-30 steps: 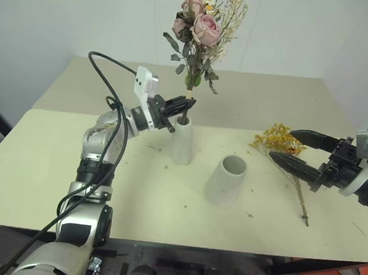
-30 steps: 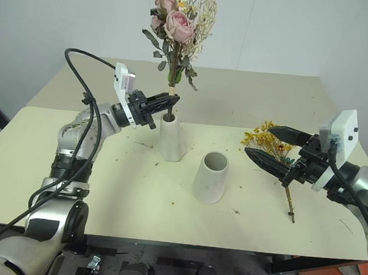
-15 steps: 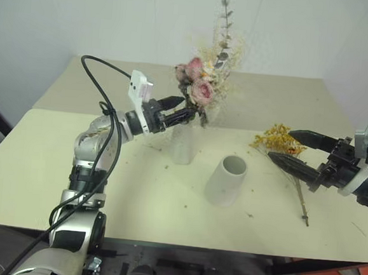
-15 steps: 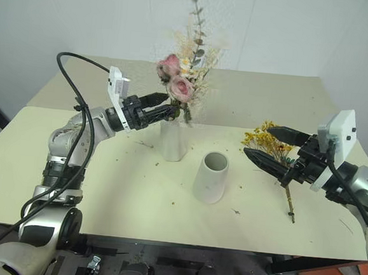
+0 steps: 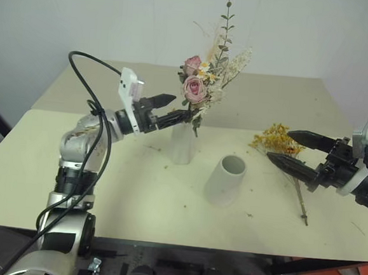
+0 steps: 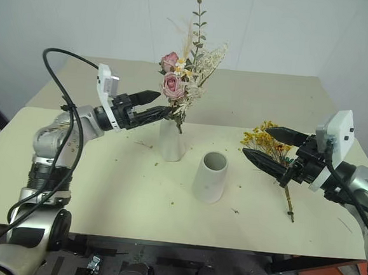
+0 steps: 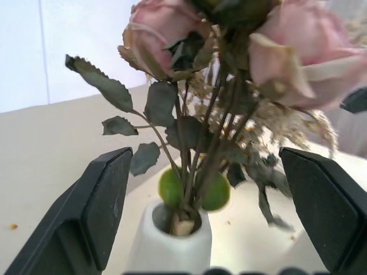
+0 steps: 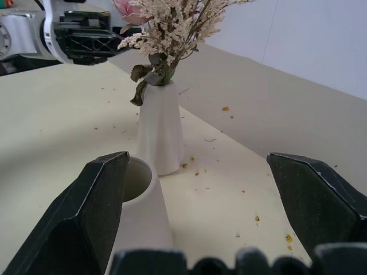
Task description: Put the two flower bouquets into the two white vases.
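My left gripper (image 5: 177, 107) stands with its two black fingers spread wide and nothing between them, level with the mouth of the tall slim vase (image 5: 183, 144); the finger ends sit just beside the lower leaves of the rose bouquet (image 5: 204, 82), and from the head views I cannot be sure whether the lower finger brushes a leaf or hangs a hair clear of it; through my left wrist the stems rise out of the narrow mouth between my parted fingers, none of them pinched; the rose bouquet stands in the tall slim vase, its pink heads, green leaves and pale sprigs fanning upward with a slight lean toward my right; the tall slim vase is upright on the pale table (image 5: 53, 178), near the seam where the two tabletops meet; the shorter wide vase (image 5: 226, 180) stands apart from it, nearer to me and to the right, open-mouthed and holding nothing; my right gripper (image 5: 279, 145) hovers over the right side of the table, its fingers wide as well and gripping nothing; the yellow bouquet (image 5: 278, 139) lies flat on the table under and between those fingers, its blossoms toward the vases and its thin brown stem trailing back toward me; crumbs of dried plant are scattered over the tabletop.
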